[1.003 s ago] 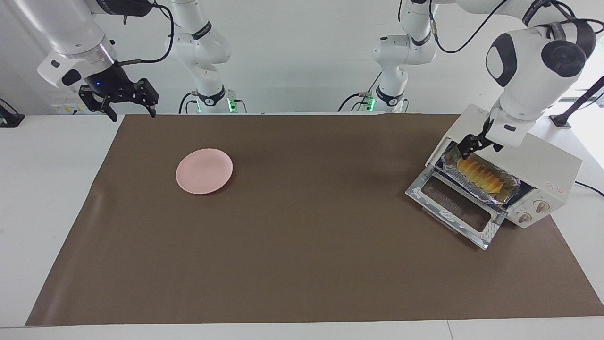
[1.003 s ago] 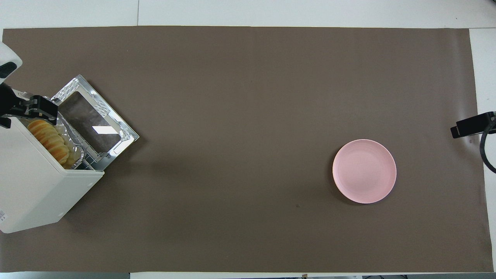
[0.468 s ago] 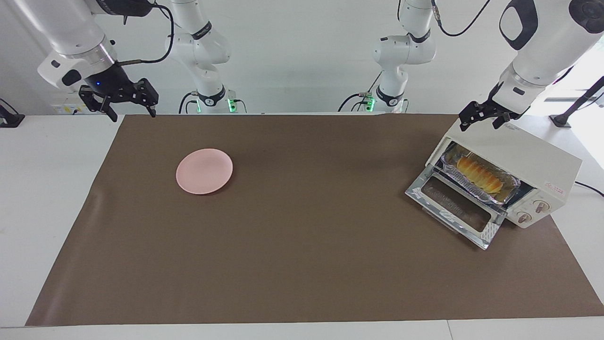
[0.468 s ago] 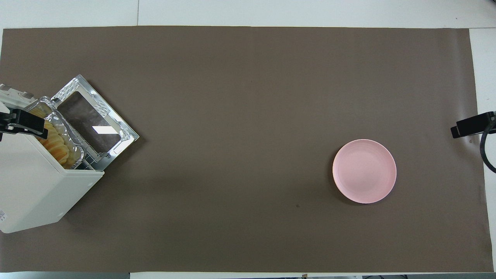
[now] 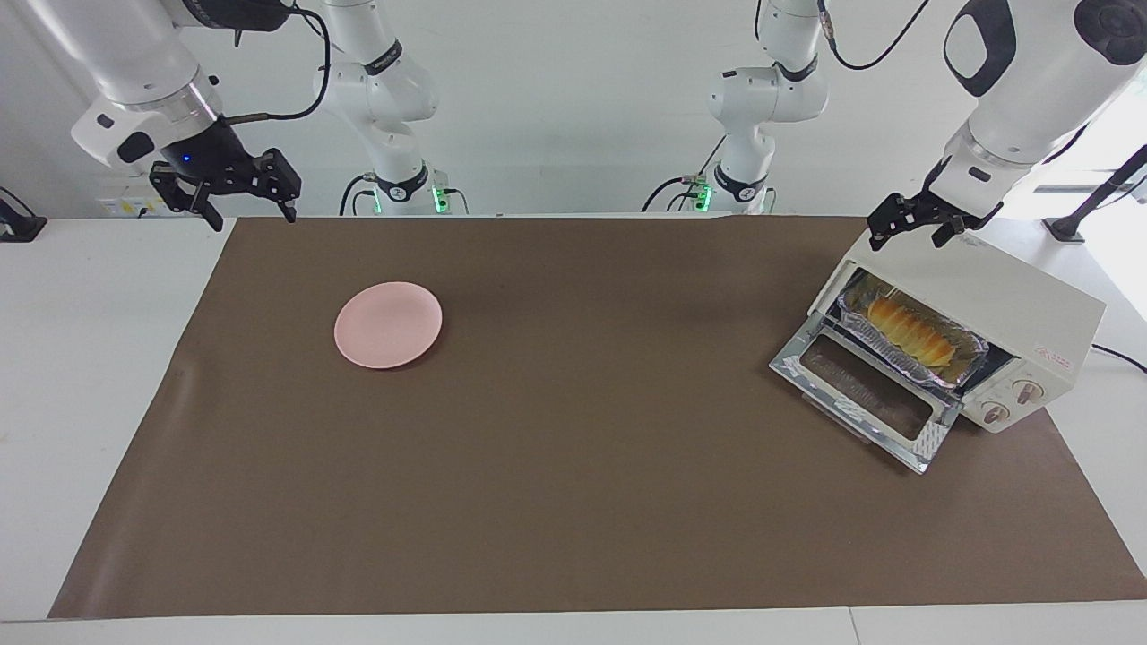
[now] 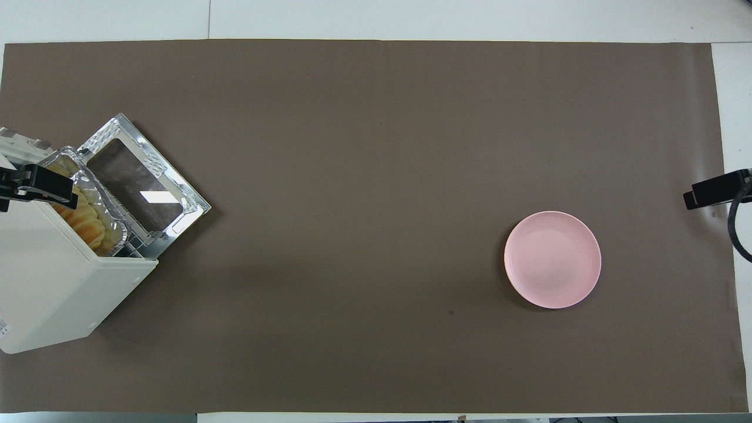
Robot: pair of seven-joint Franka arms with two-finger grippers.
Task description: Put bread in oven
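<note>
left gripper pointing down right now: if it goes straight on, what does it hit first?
Probably the top of the boxy cream-white toaster oven: the open left gripper hangs just over its top edge, not over the golden ridged bread. Depth is uncertain.

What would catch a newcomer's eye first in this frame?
The oven at the left arm's end of the table, its glass door dropped open, with the golden bread lying in a foil tray on its rack. Next, the bare pink plate toward the right arm's end. The left pincer hangs open above the oven's top, holding nothing; the right pincer waits open over the table's edge.
</note>
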